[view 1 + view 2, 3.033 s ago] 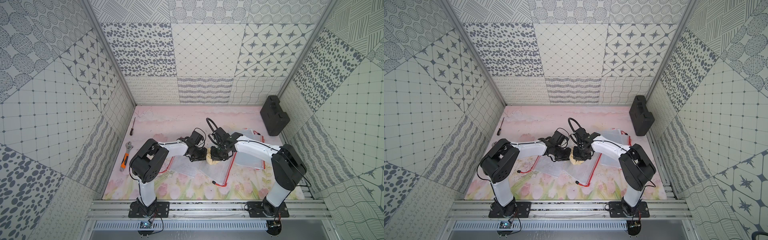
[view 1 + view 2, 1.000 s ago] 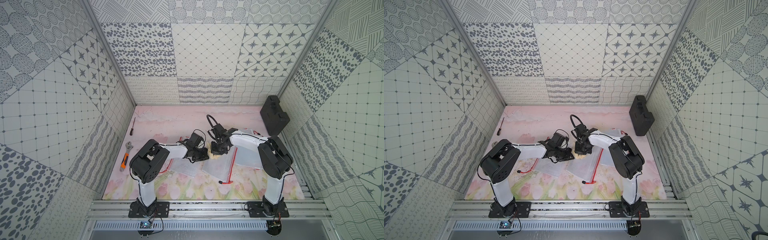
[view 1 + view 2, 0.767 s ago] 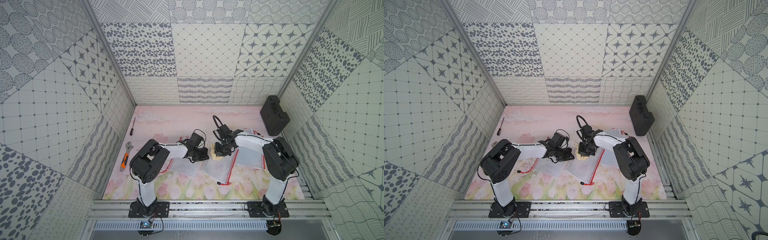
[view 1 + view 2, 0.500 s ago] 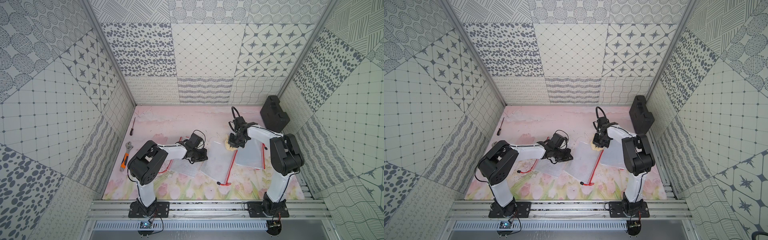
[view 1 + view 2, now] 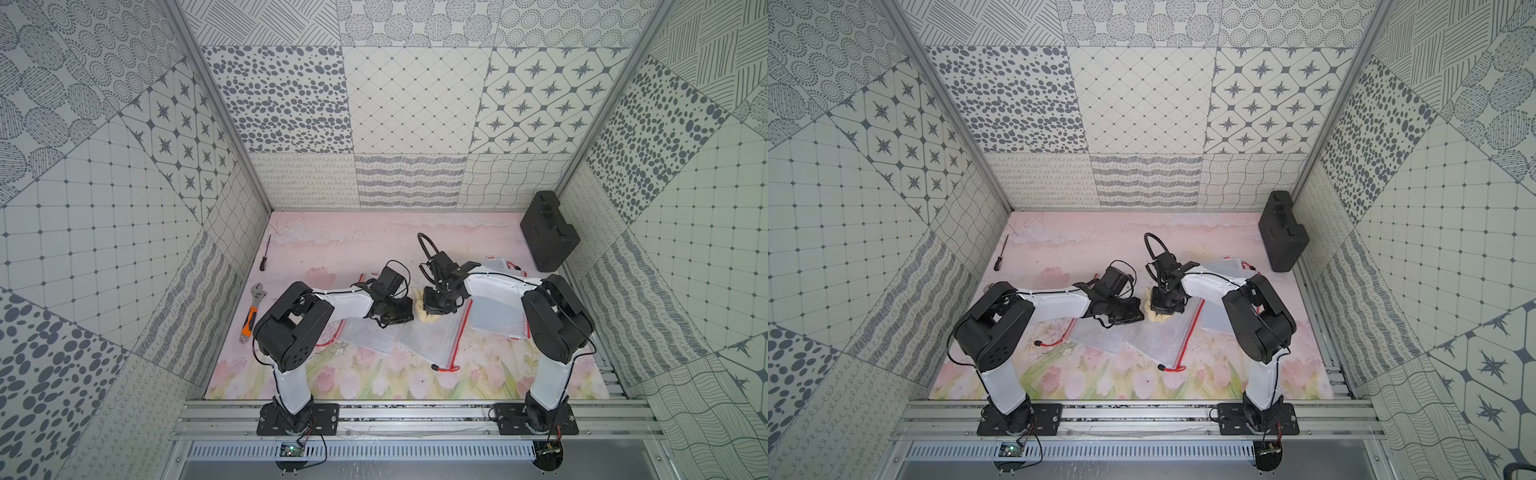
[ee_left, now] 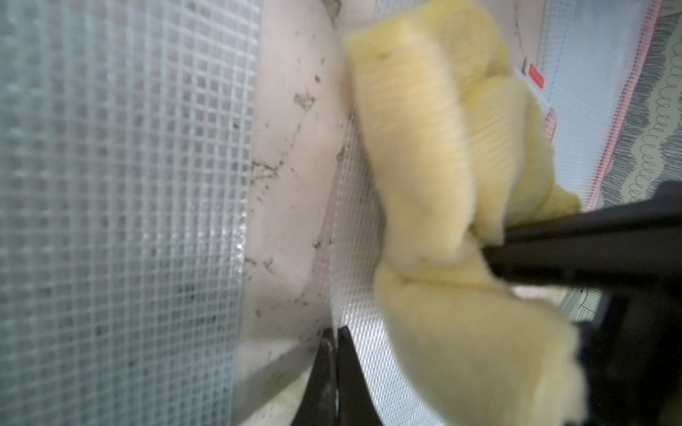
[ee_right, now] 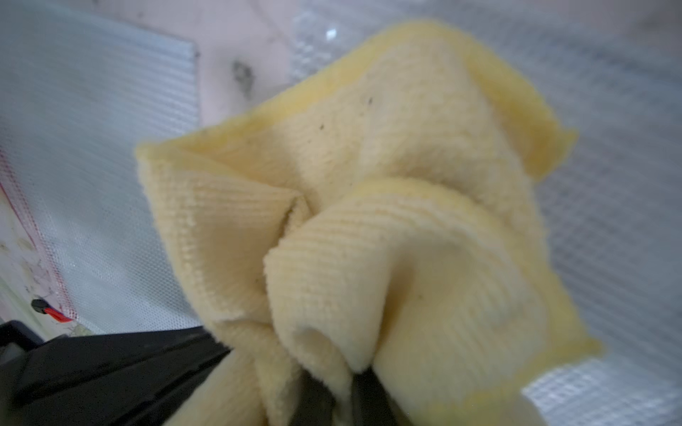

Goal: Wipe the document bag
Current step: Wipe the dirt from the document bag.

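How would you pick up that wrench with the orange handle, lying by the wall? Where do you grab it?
Probably by its orange handle, straight down from above. The wrench lies flat on the table with the wall close beside it, so a sideways reach looks cramped. The handle is long, straight and narrow, easy to pinch across; the metal head is wider and uneven.
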Robot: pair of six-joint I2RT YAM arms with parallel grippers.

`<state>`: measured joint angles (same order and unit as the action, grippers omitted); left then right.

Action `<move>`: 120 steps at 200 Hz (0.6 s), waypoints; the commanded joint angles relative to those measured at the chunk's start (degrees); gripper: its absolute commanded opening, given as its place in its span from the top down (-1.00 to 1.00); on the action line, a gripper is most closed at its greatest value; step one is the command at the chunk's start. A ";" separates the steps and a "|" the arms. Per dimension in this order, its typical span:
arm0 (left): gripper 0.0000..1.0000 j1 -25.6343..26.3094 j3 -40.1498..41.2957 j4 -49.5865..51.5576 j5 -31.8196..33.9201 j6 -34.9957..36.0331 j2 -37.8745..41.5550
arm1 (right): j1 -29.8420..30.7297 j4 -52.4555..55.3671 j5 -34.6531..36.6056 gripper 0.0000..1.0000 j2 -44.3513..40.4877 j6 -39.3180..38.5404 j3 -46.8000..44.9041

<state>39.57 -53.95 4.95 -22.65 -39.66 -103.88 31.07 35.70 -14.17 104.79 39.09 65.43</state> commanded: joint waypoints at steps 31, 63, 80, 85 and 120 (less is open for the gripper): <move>1.00 -0.13 0.86 9.93 6.73 1.52 -1.19 | -14.17 7.38 8.70 1.00 -4.82 -5.63 -6.79; 1.00 -0.19 0.10 9.81 6.29 1.20 -2.00 | -4.66 6.60 6.50 1.00 -4.67 -1.31 -3.66; 1.00 -0.15 -0.58 10.06 6.17 1.15 -2.38 | 1.94 4.33 3.12 1.00 -2.67 2.04 -1.92; 1.00 -0.13 -0.64 10.07 6.14 1.16 -2.47 | 3.52 3.09 1.73 1.00 -2.20 3.02 -1.81; 1.00 -0.16 -0.96 10.59 6.27 1.41 -2.68 | 5.44 0.22 0.23 1.00 -1.79 4.95 -4.90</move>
<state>39.59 -55.13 5.48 -23.16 -39.59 -104.81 37.87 36.64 -13.50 102.00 41.60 62.70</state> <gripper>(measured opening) 0.047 0.094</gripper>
